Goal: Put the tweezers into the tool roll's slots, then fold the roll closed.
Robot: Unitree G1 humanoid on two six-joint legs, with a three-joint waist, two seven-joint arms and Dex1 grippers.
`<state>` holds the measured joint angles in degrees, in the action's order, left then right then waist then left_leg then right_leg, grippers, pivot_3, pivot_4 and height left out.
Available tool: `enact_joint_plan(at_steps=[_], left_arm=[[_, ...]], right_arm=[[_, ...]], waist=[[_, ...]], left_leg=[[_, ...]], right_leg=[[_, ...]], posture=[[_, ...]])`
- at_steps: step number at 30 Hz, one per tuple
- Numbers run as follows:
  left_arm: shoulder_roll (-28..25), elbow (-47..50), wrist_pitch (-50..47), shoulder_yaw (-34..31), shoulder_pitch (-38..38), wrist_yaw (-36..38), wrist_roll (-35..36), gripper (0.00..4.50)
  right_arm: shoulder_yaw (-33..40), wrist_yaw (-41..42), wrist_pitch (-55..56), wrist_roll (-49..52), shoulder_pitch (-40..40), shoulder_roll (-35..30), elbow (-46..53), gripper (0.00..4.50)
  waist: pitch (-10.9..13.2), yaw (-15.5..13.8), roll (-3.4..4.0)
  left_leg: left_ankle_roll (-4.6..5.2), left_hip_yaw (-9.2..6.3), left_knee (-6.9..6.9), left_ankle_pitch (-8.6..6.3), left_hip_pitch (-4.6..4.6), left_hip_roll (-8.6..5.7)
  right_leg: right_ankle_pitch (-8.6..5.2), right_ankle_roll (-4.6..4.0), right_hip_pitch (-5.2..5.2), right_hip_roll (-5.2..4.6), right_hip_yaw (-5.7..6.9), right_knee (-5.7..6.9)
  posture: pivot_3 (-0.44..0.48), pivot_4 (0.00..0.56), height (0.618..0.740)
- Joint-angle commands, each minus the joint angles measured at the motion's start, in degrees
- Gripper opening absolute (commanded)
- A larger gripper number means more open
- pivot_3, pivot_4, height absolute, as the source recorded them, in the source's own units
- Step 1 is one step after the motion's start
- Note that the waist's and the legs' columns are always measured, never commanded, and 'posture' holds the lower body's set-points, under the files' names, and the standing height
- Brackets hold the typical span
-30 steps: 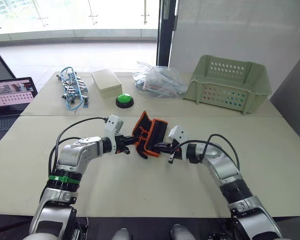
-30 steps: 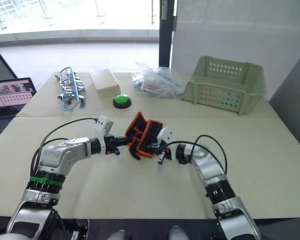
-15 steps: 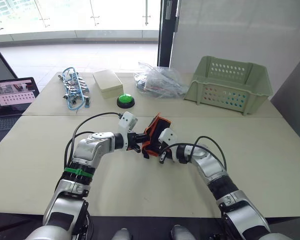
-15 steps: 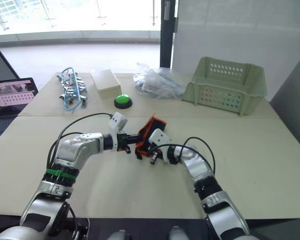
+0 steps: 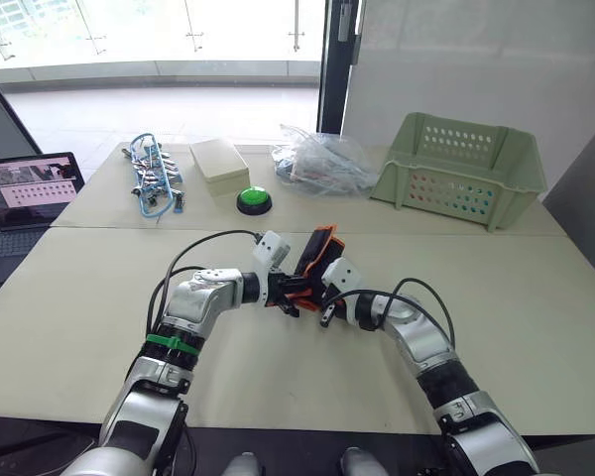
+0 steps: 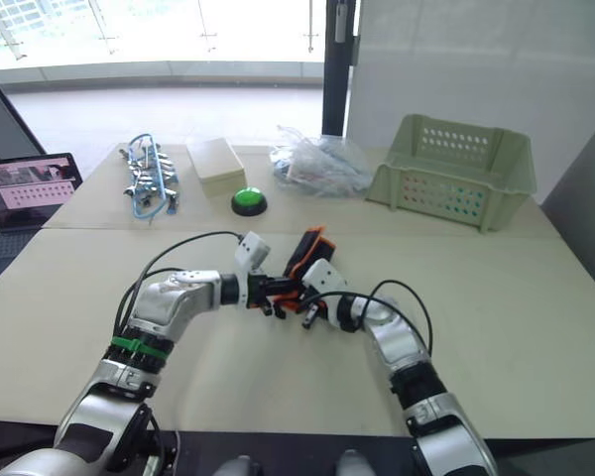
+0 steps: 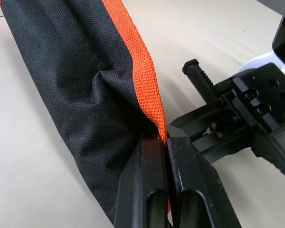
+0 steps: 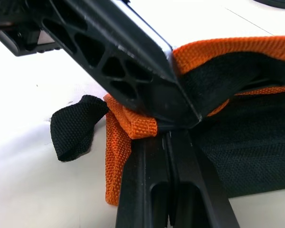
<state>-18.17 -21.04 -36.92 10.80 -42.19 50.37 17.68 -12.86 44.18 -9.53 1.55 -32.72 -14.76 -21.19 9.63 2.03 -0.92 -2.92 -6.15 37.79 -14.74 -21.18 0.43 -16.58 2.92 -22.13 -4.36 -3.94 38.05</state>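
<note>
Both halves of the tool roll (image 5: pixel 315 260) now stand pressed together on edge in the middle of the near table (image 5: pixel 535 327), where a second ago the roll hung open like a book between the two arms. It has gone from a wide V to a narrow, nearly shut fold, orange edging uppermost, and the fold leans toward the far side of the table.

The left gripper (image 7: pixel 164 142) has come in from the robot's left and pinches the orange edge, its fingers pressed tight on the fabric with no gap. The right gripper (image 8: pixel 167 137) has closed in from the other side; its fingers are clamped on the orange webbing next to the loose black strap (image 8: pixel 75 124). The two grippers, well apart earlier, now nearly touch at the roll.

No tweezers can be seen; whether they sit inside the slots cannot be told, since the pockets are hidden in the fold. By the look of it the folding step is almost finished, and what is likely left is laying the roll flat and letting go without it springing open.

Farther back sit a green button (image 5: pixel 252 199), a pale box (image 5: pixel 215 165), a blue-corded tool cluster (image 5: pixel 154 183), a plastic bag (image 5: pixel 322 164) and a green basket (image 5: pixel 461 171)
</note>
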Motion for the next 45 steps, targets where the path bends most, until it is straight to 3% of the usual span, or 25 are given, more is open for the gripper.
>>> enact_joint_plan(at_steps=[1,18,25,31,36,45], left_arm=[[0.63,-5.42,2.48,4.63,0.56,2.33,-4.23,0.01],[5.33,-16.19,10.42,9.22,-0.15,8.00,-12.17,0.01],[5.34,-19.78,15.06,11.48,-0.54,8.24,-17.42,0.01],[5.33,-21.86,17.93,12.80,-1.33,8.38,-20.88,0.01],[5.68,-21.86,17.70,11.66,-1.44,8.46,-20.85,0.01],[4.75,-19.63,16.81,10.36,-0.57,8.18,-19.92,0.01]], right_arm=[[2.56,-2.13,-3.94,0.30,1.49,-1.84,-0.82,0.00],[12.92,-7.59,-15.47,10.68,1.36,-2.96,10.38,0.00],[16.22,-8.55,-14.39,14.37,-4.43,-3.08,11.87,0.00],[13.65,-7.77,-10.38,11.74,-12.27,-1.11,3.59,0.00],[8.26,-6.18,-5.36,5.98,-17.41,-0.35,-10.72,0.00],[2.98,-6.71,-2.58,-1.45,-15.98,-0.03,-24.52,0.00]], waist=[[-0.05,-0.15,-0.01],[-0.09,-1.37,-0.02],[-0.26,-1.18,0.03],[-0.66,-1.13,0.11],[-0.66,-1.24,0.11],[-0.73,-0.84,0.22]], left_leg=[[0.00,0.00,0.00,0.00,0.00,-0.01],[0.00,-0.02,0.03,0.00,0.00,-0.11],[0.01,-0.03,0.02,-0.01,0.02,-0.18],[0.05,-0.06,-0.02,-0.02,0.12,-0.17],[0.06,-0.10,-0.01,-0.03,0.16,-0.20],[0.06,-0.14,-0.04,-0.03,0.39,-0.20]], right_leg=[[0.00,0.01,0.01,-0.02,0.00,0.00],[0.01,0.13,0.11,-0.08,0.00,-0.07],[0.00,0.18,0.11,-0.11,-0.04,-0.07],[-0.03,0.23,0.27,-0.09,-0.03,-0.13],[-0.03,0.23,0.40,-0.10,-0.01,-0.22],[-0.04,0.24,0.60,-0.09,-0.01,-0.22]], posture=[[0.000,0.150,0.740],[0.000,0.150,0.740],[0.000,0.150,0.740],[0.000,0.150,0.740],[0.000,0.150,0.740],[0.000,0.150,0.740]])
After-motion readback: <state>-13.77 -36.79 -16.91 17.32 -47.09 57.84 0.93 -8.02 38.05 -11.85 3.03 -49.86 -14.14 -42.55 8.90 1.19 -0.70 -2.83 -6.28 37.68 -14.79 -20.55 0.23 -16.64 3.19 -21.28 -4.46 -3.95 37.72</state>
